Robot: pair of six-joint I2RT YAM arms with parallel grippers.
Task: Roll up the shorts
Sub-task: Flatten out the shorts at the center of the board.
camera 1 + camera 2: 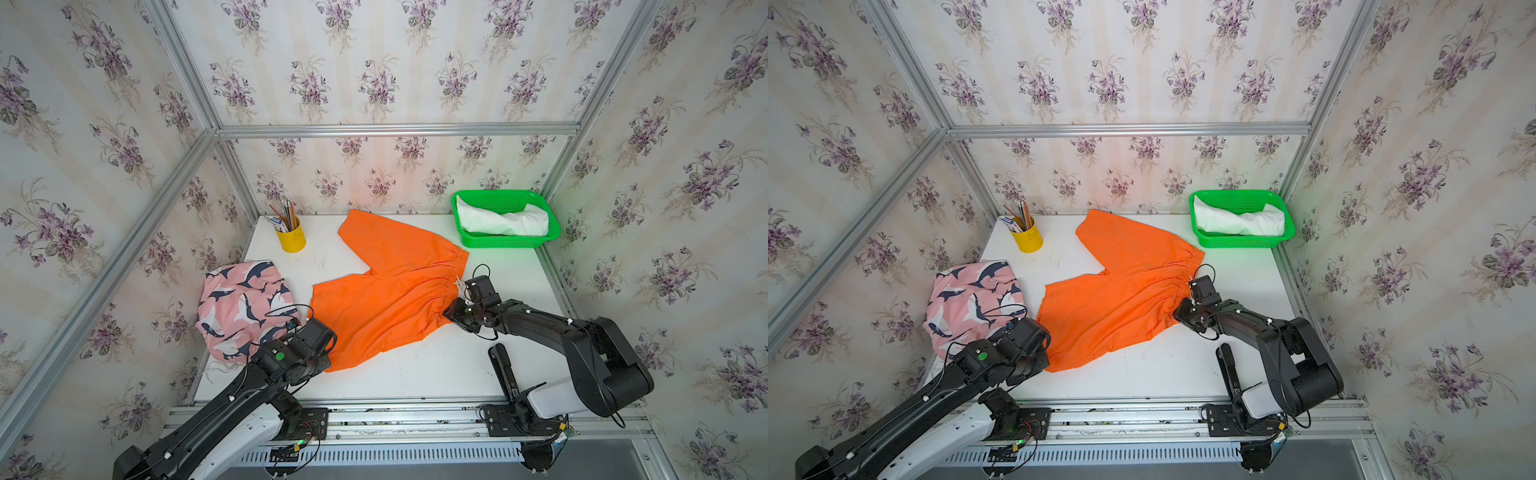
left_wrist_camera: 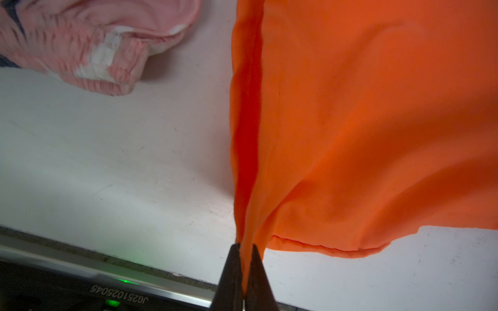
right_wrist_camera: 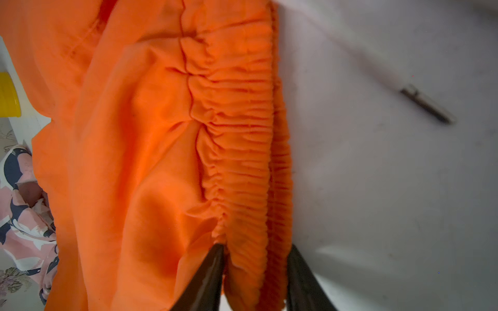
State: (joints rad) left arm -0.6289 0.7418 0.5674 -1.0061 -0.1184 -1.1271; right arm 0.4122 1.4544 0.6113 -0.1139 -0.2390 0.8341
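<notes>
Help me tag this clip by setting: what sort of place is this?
Probably a mock-home robot test cell: floral wallpaper panels in an aluminium frame enclose a white table, left arm and right arm mount at its front rail, and orange shorts lie near a green basket.

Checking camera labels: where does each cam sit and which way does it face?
Both top views: high at the front, looking down on the table; both arms show.
Left wrist: looks along the left gripper, which pinches the orange shorts.
Right wrist: looks along the right gripper, which grips the waistband.
Shared: the orange shorts, everywhere.
</notes>
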